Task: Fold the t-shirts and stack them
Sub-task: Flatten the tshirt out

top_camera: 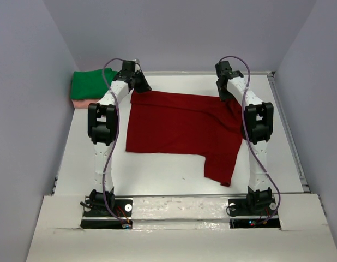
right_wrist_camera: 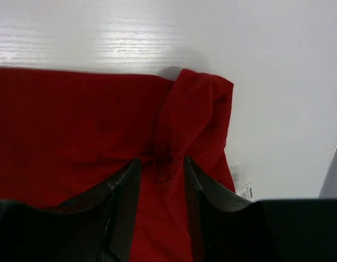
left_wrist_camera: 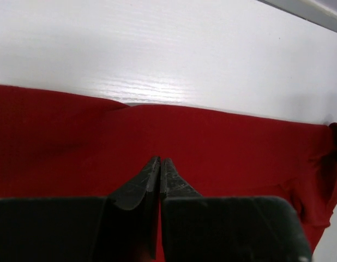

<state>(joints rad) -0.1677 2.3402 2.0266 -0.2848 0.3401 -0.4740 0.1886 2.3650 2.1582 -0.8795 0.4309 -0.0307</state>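
Observation:
The dark red t-shirt (top_camera: 179,123) lies spread on the white table, one part hanging down toward the near right. My left gripper (top_camera: 140,83) is at its far left corner. In the left wrist view its fingers (left_wrist_camera: 160,159) are shut above the red cloth (left_wrist_camera: 239,147), only a sliver of red between them. My right gripper (top_camera: 225,94) is at the far right corner. It stands open (right_wrist_camera: 162,159), its fingers astride a raised fold below the bunched sleeve (right_wrist_camera: 204,103). The green t-shirt (top_camera: 91,83) lies folded on the pink t-shirt (top_camera: 80,103) at the far left.
Grey walls close in the table on the left, back and right. A raised rim (top_camera: 291,142) runs along the right side. A white label (right_wrist_camera: 246,191) pokes out from the red shirt's edge by the right fingers. Bare table shows in front of the shirt.

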